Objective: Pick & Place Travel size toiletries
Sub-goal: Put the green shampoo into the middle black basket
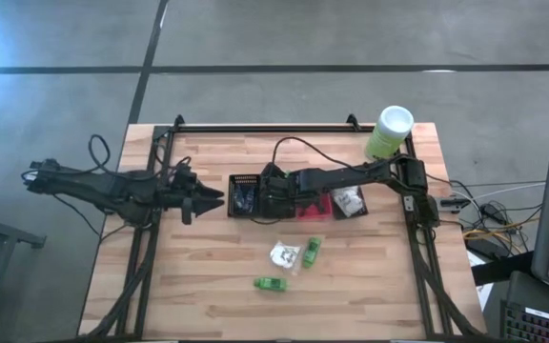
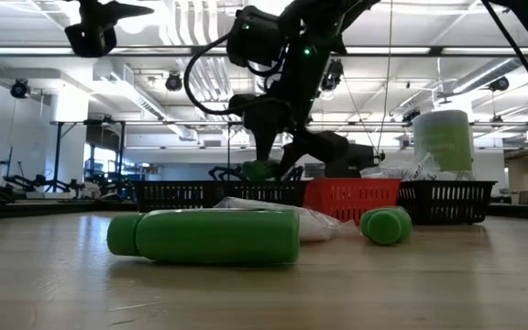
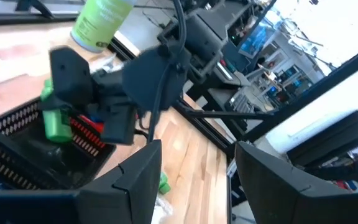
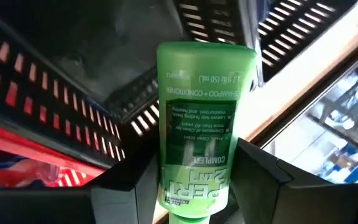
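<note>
Your right gripper (image 4: 194,186) holds a green shampoo bottle (image 4: 202,124) between its jaws, hanging over the black mesh basket (image 1: 246,197). Lower it inside the rim before letting go. The left gripper (image 1: 203,198) waits nearby, jaws part open.

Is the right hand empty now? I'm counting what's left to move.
No. In the right wrist view a green bottle sits between the right hand's fingers, above a black basket.
</note>
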